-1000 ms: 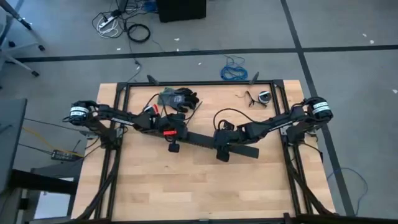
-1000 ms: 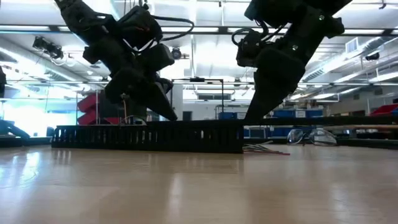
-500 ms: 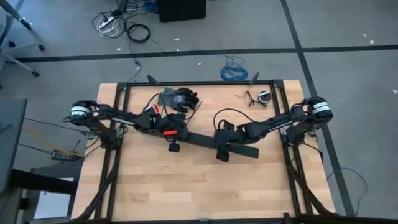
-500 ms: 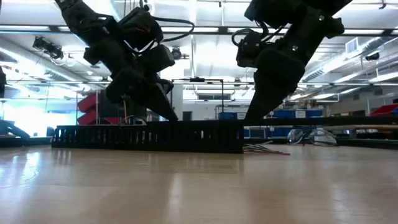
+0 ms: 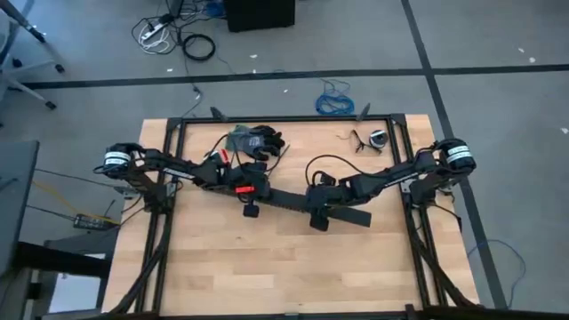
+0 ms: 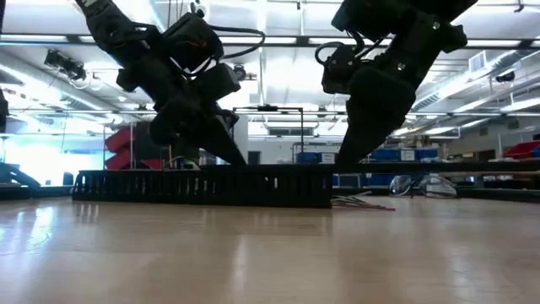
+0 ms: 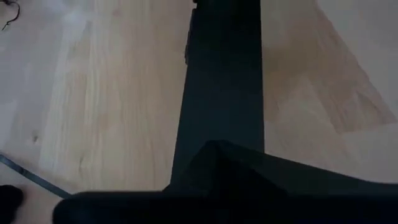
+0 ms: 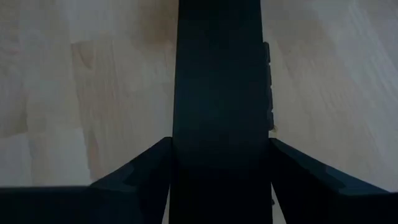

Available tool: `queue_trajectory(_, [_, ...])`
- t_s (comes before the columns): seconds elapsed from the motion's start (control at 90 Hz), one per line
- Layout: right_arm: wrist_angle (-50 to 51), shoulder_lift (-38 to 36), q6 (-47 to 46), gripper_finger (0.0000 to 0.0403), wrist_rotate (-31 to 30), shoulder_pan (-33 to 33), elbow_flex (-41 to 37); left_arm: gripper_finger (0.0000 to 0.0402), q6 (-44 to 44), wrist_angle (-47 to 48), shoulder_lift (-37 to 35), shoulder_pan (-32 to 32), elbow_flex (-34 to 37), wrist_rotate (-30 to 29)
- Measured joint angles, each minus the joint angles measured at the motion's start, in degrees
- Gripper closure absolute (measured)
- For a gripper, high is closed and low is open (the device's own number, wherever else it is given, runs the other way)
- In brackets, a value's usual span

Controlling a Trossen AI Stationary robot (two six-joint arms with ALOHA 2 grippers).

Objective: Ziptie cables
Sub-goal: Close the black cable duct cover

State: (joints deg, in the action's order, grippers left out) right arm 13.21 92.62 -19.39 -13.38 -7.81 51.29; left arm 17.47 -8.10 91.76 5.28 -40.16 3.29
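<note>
Low view shows us the cables [image 6: 361, 203], thin and floppy, beside the black slotted strip [image 6: 202, 186] our right gripper [image 8: 221, 168] clasps; we'd pinch them mid-length, bunched.

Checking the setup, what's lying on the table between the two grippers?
In the high view, a long black slotted strip spans from the left gripper to the right gripper.

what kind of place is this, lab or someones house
Most likely a robotics lab or workshop, not a home. The low view shows a large hall with long ceiling strip lights and industrial shelving behind the wooden table. From above, the grey floor carries taped lines and loose cords.
</note>
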Motion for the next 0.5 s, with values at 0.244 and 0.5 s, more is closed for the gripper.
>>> queue_trajectory(0.244, [0.06, 0.0, 0.58, 0.0174, 0.08, 0.41, 0.0, 0.0401, -0.02, 0.08, 0.05, 0.02, 0.04, 0.0])
queue_trajectory(0.5, [0.4, 0.02, 1.27, 0.017, -0.24, 0.43, 0.0, 0.0401, -0.11, -0.54, 1.43, 0.01, 0.0, -0.16])
